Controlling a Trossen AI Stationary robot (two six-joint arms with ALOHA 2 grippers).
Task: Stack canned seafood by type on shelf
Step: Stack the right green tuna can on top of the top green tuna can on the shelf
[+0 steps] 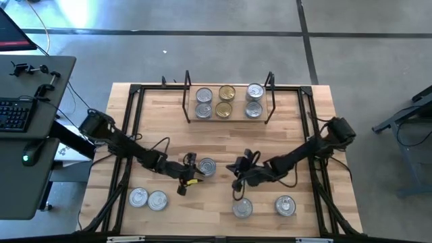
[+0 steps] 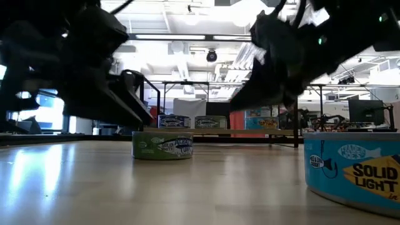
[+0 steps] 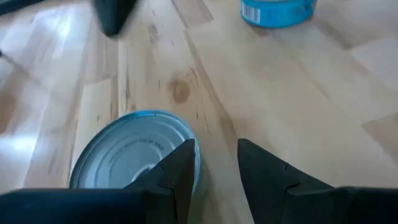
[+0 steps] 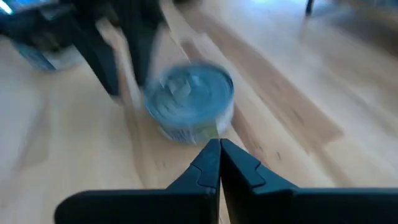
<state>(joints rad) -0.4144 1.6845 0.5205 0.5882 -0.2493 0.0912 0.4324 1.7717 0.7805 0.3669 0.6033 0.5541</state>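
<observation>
Wooden desk [image 1: 169,121] carries 1 tin [image 1: 207,167] between the narrowly parted left tool [image 1: 190,170] and closed, empty right tool [image 1: 237,169].

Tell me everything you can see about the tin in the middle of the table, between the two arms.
The middle tin is short and round, metal, with a silver lid and a green label. It stands upright and flat on the table, apart from every other tin. The left pincer is right beside it, slightly open, one finger at the tin's rim; I cannot tell whether they touch. The right pincer, shut, points at the tin from the other side, not touching.
</observation>
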